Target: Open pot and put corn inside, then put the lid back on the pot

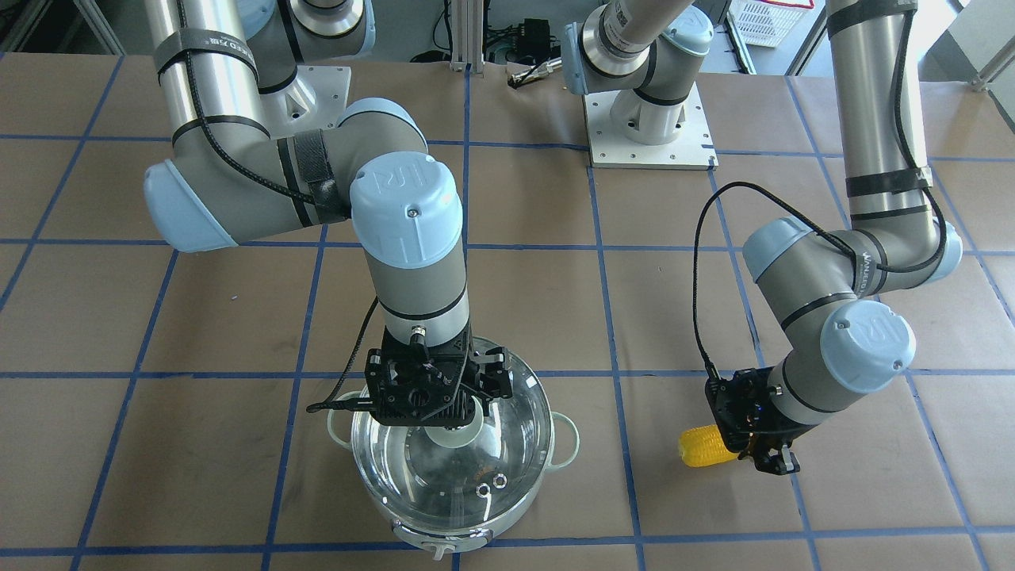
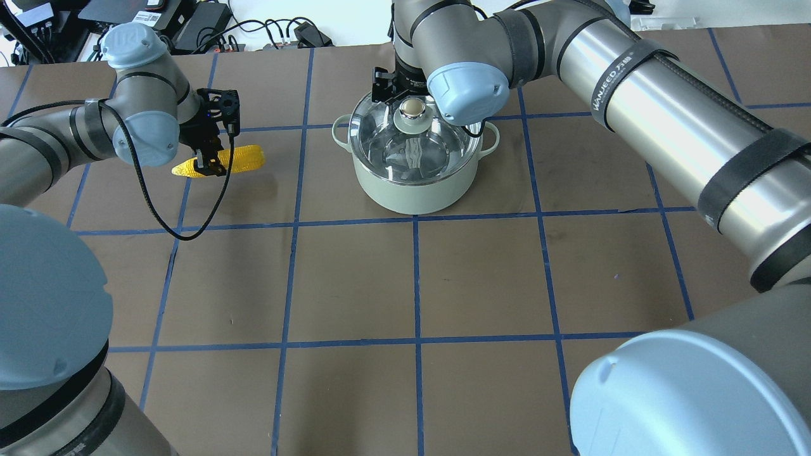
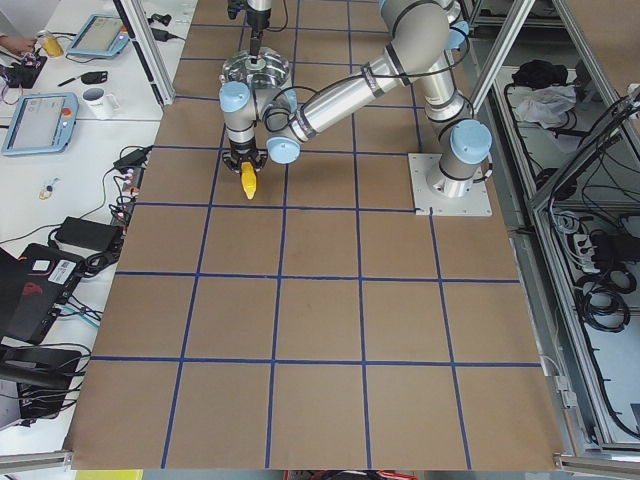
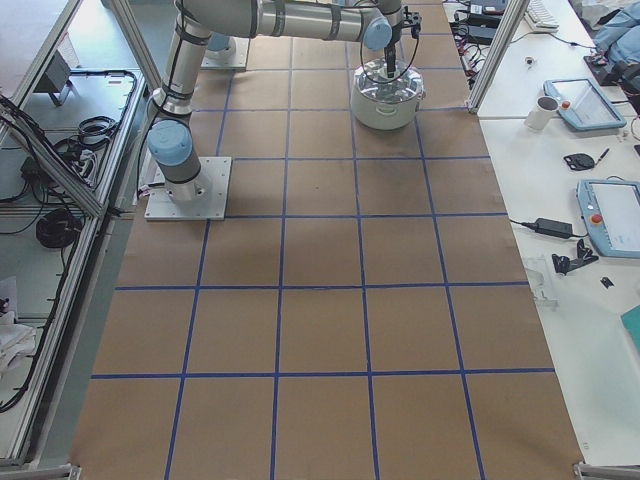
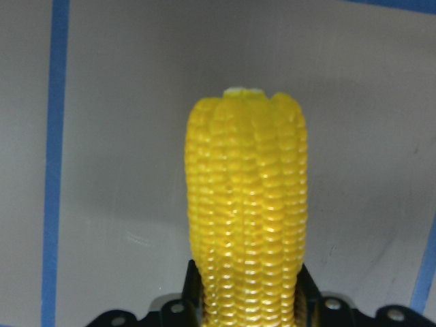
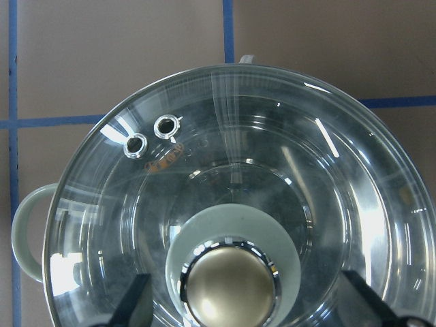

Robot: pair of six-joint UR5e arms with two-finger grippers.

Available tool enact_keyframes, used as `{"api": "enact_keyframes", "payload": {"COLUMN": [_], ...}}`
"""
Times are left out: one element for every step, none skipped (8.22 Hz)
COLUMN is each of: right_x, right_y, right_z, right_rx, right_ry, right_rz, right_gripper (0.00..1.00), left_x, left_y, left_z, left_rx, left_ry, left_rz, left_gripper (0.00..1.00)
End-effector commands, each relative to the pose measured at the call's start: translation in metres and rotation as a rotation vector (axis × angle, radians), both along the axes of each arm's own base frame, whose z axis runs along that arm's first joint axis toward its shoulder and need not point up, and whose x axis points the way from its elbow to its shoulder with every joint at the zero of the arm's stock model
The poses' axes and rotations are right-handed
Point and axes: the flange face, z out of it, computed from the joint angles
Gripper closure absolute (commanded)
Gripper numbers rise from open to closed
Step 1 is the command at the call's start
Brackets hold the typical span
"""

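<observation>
Plainly, lid [image 2: 419, 144] covers the pot [image 2: 412, 188]; corn [image 2: 245, 158] is well apart.

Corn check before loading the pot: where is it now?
Overhead view, left side: the corn is in the left claw, well left of the pot.

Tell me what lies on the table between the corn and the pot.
Nothing: the overhead view shows only bare table and blue tape lines between corn and pot.
</observation>
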Motion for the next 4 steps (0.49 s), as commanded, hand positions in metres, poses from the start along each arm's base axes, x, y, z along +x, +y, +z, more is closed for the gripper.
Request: {"api": "enact_keyframes", "payload": {"right_x": [0.009, 0.009, 0.009, 0.009], "right_y": [-0.002, -0.003, -0.003, -0.004], "right_z": [-0.005, -0.005, -0.005, -0.004], "right_rx": [-0.029, -0.034, -0.036, -0.049], "right_ry": [-0.013, -0.014, -0.015, -0.018], "right_rz": [0.003, 0.001, 0.0, 0.003], "right_gripper": [0.1, 0.11, 0.14, 0.17], "left_x": [-0.001, -0.006, -0.014, -0.022], "left_y": [0.007, 0.015, 0.024, 0.03], "left_z": [0.05, 0.083, 0.106, 0.126], "left_rx": [-0.063, -0.113, -0.123, -0.138], "left_ry": [-0.027, -0.029, -0.027, -0.024], "left_rz": [0.012, 0.057, 0.054, 0.045], "left_gripper": [1.0, 1.0, 1.0, 1.0]}}
